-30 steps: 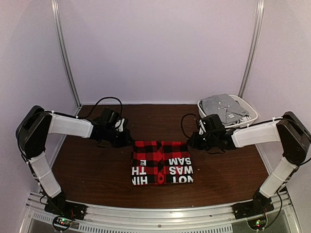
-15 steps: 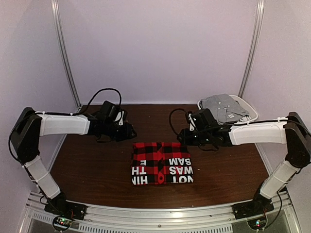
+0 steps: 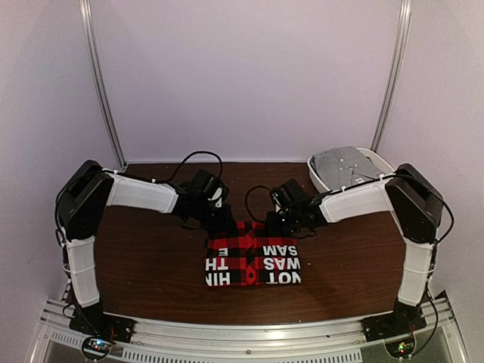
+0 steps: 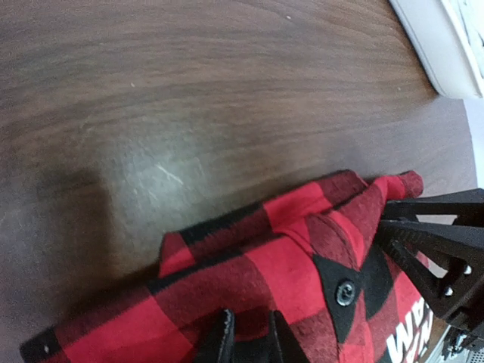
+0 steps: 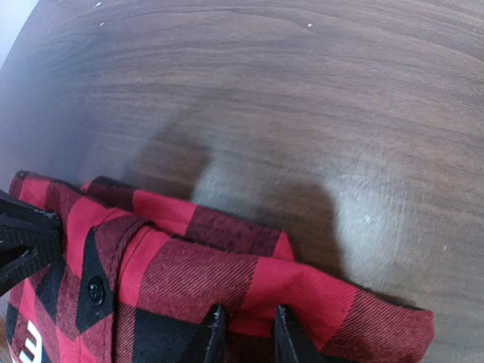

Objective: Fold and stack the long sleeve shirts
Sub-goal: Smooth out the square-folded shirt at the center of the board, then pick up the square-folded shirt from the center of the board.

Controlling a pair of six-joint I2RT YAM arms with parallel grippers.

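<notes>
Flannel shirt point(image 3: 253, 263), lettering point(image 3: 280, 265) "NOT WAS SAM"

A robot test cell in a lab, that was the setting, plain as day. Two white-and-black machines, the left arm point(image 3: 140, 195) and the right arm point(image 3: 355, 203), stood bolted to an aluminium rail point(image 3: 249, 333) along the near edge of a dark wood-grain bench point(image 3: 144, 265). Bare pale panels point(image 3: 249, 76) boxed the bench in, with slim metal uprights point(image 3: 102, 91) at the back corners. Black cables point(image 3: 198, 157) looped loose off the wrists, and small lights point(image 3: 94, 346) glowed down at the bases. On the bench lay working pieces only: one folded long sleeve shirt point(image 3: 253, 265) and a white tub point(image 3: 386, 165) of grey cloth.
</notes>
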